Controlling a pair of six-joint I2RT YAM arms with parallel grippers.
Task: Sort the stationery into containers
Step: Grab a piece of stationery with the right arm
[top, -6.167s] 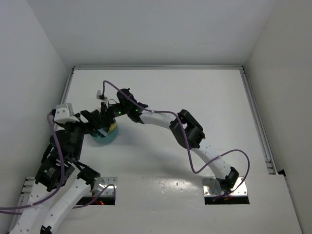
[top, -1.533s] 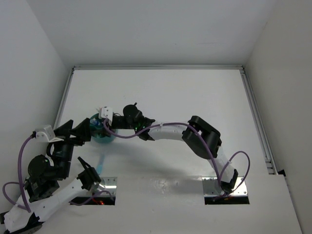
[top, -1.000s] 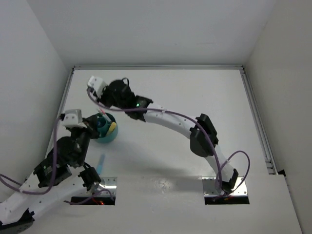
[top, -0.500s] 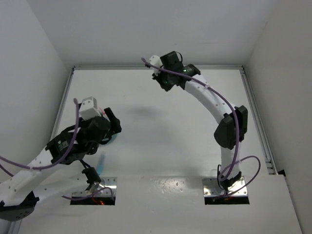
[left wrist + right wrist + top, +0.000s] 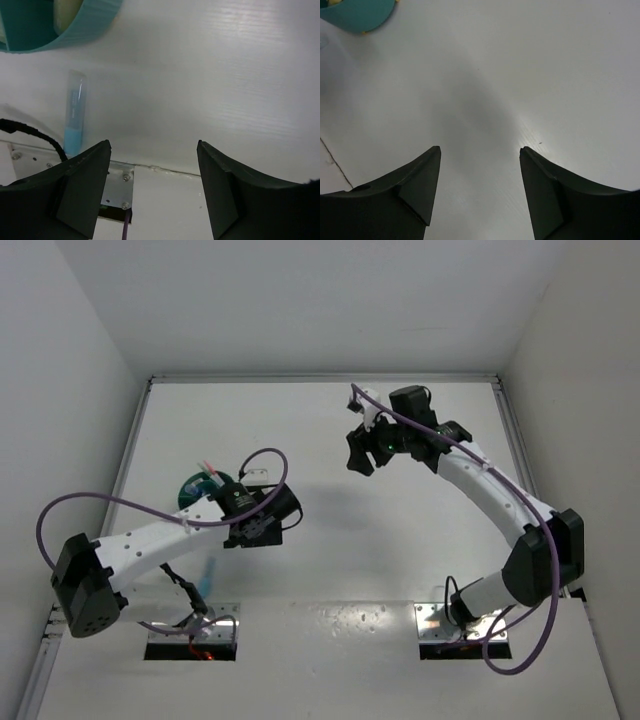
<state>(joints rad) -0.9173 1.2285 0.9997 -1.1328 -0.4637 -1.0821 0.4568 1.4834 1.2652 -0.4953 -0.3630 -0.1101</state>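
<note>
The left fingers (image 5: 82, 190) and right fingers (image 5: 407, 187) gape wide, empty. Reaching for the clear tube (image 5: 75, 112) on the tabletop (image 5: 225, 75), the left fingers may roll it or bump the cup (image 5: 95, 20).

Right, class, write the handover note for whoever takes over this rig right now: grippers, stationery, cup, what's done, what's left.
Left gripper: open, empty, beside the cup.
Right gripper: open, empty, over the table, away from the cup.
Done: thin pens and a yellow item sit in the cup.
Left: blue-capped tube lies on the table near the cup; it goes in. No other loose stationery in view.
</note>
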